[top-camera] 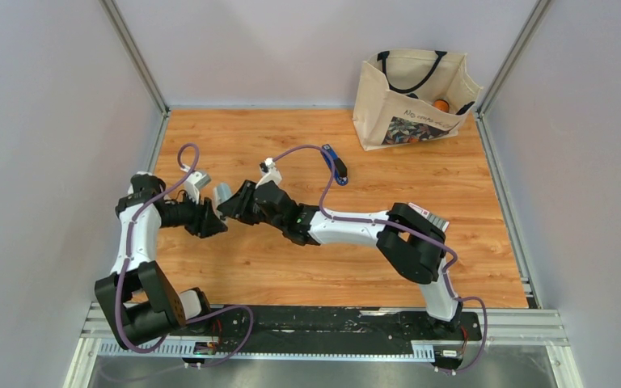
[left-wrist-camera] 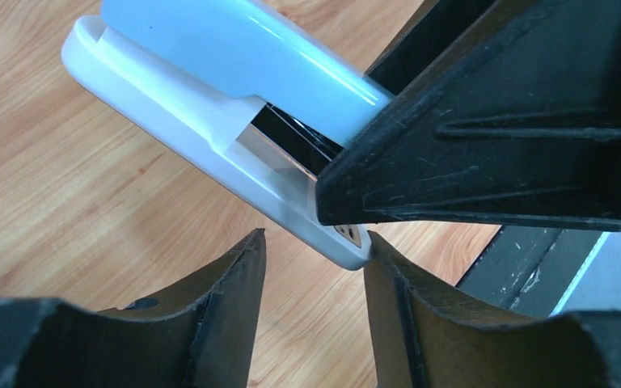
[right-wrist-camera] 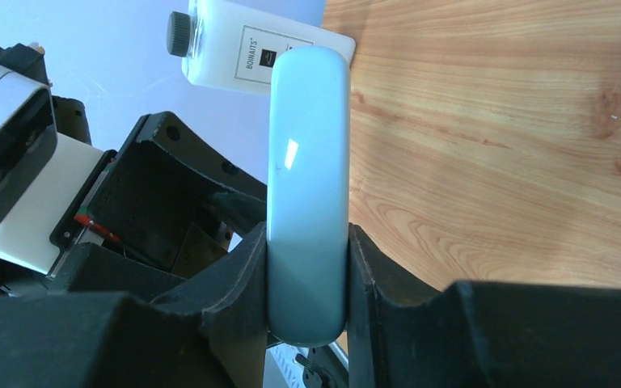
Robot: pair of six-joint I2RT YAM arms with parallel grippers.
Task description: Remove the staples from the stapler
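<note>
Above the left-centre of the wooden table (top-camera: 469, 202), between the two arms, the right gripper (right-wrist-camera: 307, 242) is clamping the stapler (right-wrist-camera: 308, 162) near one end, pressing on the two sides of its glossy pale-blue cover. The left gripper (left-wrist-camera: 314, 246) is closing, with its jaws still partly apart, and is gripping nothing. The corner of the stapler's white base is sitting right at its fingertips, touching or nearly touching one of them. The stapler is hanging clear of the tabletop, with a white bottle (right-wrist-camera: 242, 44) with a dark cap farther off. A slim dark-blue-and-black object (top-camera: 335, 166), too small to identify, is lying well apart on the table.

Risks, as judged: the cover is smooth and rounded and is being pinched at one end only. A push from the left fingers on that base corner could therefore swing or slide the stapler in the right grip. If the left jaws close while sitting off the corner, they are likely to catch only an edge and skid off. Once the magazine is opening, loose staples could be dropping and scattering on the wood.

Orientation: the long axis is running crosswise to the right gripper's fingers, toward the back of the table. From the left wrist it is slanting from upper left to lower right, with the blue cover uppermost and the white base beneath. The dark metal magazine is showing in the slot between them. Which end is the hinge cannot be told.
</note>
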